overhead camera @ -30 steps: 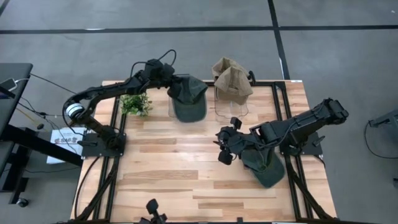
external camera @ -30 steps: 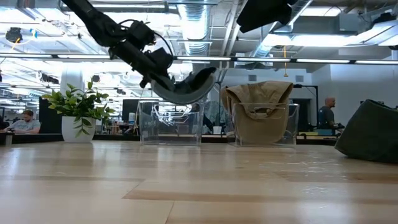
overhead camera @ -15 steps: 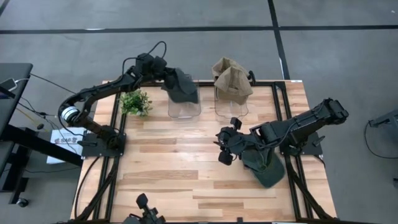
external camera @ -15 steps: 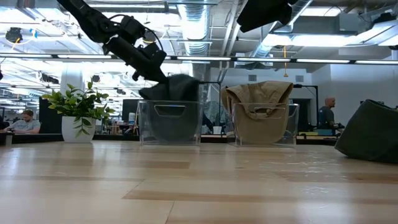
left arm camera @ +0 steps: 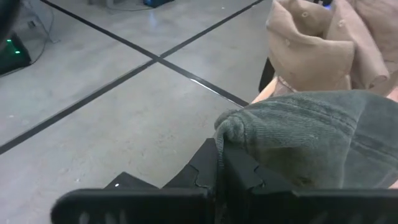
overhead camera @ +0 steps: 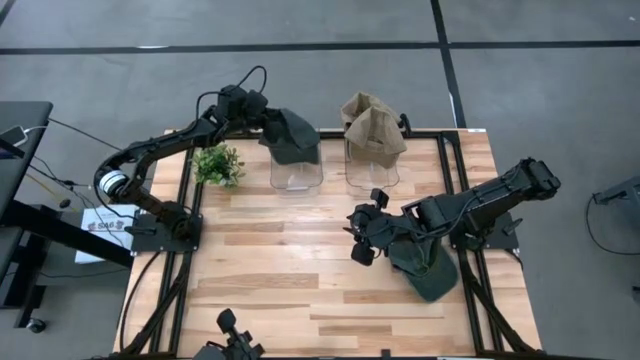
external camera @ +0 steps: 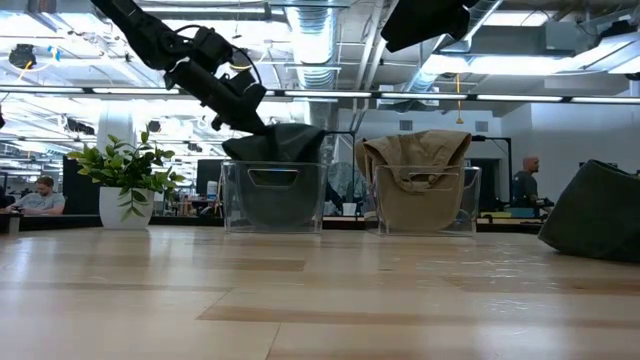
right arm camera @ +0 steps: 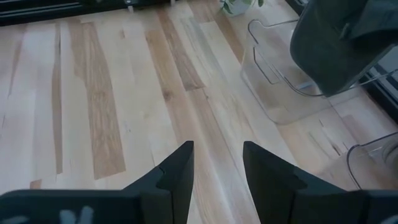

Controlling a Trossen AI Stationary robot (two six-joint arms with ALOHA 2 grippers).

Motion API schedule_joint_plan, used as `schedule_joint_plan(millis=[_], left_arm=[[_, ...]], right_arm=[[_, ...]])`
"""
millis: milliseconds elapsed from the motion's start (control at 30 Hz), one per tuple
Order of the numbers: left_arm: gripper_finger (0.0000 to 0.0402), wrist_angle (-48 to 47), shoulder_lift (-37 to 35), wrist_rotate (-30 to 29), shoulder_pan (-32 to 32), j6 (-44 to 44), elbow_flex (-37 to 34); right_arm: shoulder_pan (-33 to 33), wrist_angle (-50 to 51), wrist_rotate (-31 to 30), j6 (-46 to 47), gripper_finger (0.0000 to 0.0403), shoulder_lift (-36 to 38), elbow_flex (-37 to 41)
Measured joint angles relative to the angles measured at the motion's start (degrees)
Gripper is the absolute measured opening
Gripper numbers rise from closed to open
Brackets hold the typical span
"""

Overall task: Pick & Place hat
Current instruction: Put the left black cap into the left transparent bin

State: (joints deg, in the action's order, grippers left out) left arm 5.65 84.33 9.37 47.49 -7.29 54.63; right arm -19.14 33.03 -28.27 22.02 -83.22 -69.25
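My left gripper [overhead camera: 266, 124] is shut on a dark green hat [overhead camera: 293, 138] at the far side of the table. The hat lies bunched over and into a clear bin [overhead camera: 298, 174]; in the low view, the hat [external camera: 280, 148] fills the bin's [external camera: 274, 205] top. A tan hat [overhead camera: 372, 124] sits in a second clear bin [overhead camera: 372, 172] to the right. My right gripper [overhead camera: 357, 236] is open and empty above the table's middle. Another dark green hat [overhead camera: 426, 268] lies on the table under the right arm. My left gripper pinches a bunched fold at the dark green hat's edge [left arm camera: 229, 127] between its two fingers [left arm camera: 205, 163]. The fingers come slanting down from the table's far left. The hat hangs below and beyond them, its lower part inside the clear bin.
A small potted plant [overhead camera: 218, 165] stands left of the bins. The third hat shows at the low view's right edge [external camera: 598, 212]. Bare wooden table [overhead camera: 280, 270] lies at the middle and near left. People sit and stand in the room behind.
My left gripper has gone a little toward the table's far left and stayed shut. The dark green hat, held spread out above the bin a second ago, has dropped and bunched into the bin's top. It has kept still for the last half second.
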Motion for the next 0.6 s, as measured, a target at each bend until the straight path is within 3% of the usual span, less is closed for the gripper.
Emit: schedule_joint_plan(millis=[600], left_arm=[[0.001,5.0,0.0,-0.5,2.0,0.0,0.0]], right_arm=[[0.0,0.0,0.0,0.0,0.0128,0.0,0.0]])
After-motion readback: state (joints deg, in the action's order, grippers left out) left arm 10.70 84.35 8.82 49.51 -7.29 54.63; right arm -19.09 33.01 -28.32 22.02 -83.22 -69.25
